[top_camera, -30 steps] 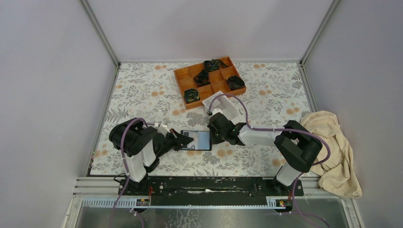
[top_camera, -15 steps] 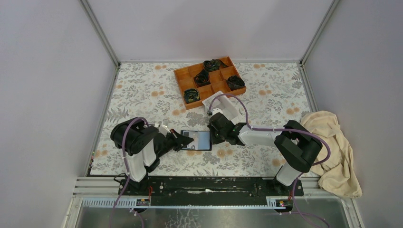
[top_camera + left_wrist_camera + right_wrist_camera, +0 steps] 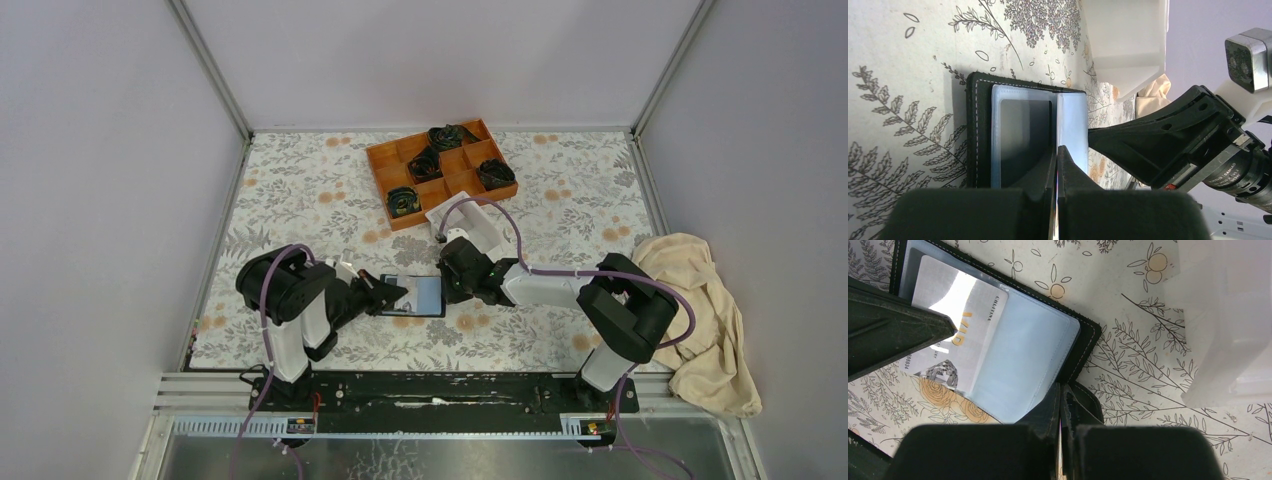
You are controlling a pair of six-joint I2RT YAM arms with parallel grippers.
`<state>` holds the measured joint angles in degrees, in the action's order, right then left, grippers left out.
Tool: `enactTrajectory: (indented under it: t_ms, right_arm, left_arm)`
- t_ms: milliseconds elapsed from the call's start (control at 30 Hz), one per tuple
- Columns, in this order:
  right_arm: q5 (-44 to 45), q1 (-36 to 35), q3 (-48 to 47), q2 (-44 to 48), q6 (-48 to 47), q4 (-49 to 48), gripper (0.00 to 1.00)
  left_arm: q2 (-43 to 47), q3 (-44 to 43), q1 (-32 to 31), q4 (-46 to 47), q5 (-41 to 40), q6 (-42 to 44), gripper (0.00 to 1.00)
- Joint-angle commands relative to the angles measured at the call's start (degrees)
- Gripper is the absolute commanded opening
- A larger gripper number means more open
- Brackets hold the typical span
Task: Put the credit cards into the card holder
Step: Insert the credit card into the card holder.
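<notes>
The black card holder (image 3: 428,296) lies open on the flowered cloth between both grippers, bluish inner pockets up; it also shows in the left wrist view (image 3: 1023,132) and the right wrist view (image 3: 1033,360). A pale credit card (image 3: 965,335) with gold "VIP" print sits partly inside a clear pocket. My left gripper (image 3: 398,297) (image 3: 1057,150) is shut on that card, which shows edge-on between its fingers. My right gripper (image 3: 447,290) (image 3: 1060,387) is shut, pinching the holder's right edge by the black clasp flap. No other cards show.
A white open-top box (image 3: 470,225) stands just behind the right gripper. An orange wooden compartment tray (image 3: 455,185) with dark bundles sits further back. A beige cloth (image 3: 700,310) lies at the right edge of the table.
The left arm has edged slightly right toward the holder. The right arm and the holder have not moved.
</notes>
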<state>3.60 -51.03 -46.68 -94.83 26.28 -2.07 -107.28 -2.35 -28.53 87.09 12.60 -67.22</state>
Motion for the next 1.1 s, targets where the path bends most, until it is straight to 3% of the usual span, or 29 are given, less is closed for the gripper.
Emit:
enactTrajectory:
  t_ms: [0, 867, 1000, 1067]
  right_arm:
    - [1.2, -0.7, 0.9, -1.7, 0.5, -1.2, 0.00]
    - [1.1, -0.8, 0.4, -2.2, 0.7, -1.2, 0.00]
    - [1.1, -0.9, 0.3, -2.3, 0.5, -0.9, 0.00]
    - [1.2, -0.8, 0.2, -2.4, 0.5, -0.9, 0.00]
  left_arm:
    - [-1.2, -0.6, -0.5, 3.4, -2.2, 0.2, 0.00]
    - [-2.8, -1.3, -6.1, 1.8, -7.2, 0.4, 0.00]
    - [-3.2, -1.3, -6.6, 1.4, -7.0, 0.7, 0.08]
    - [-2.5, -0.8, -6.6, 1.0, -7.2, 1.1, 0.17]
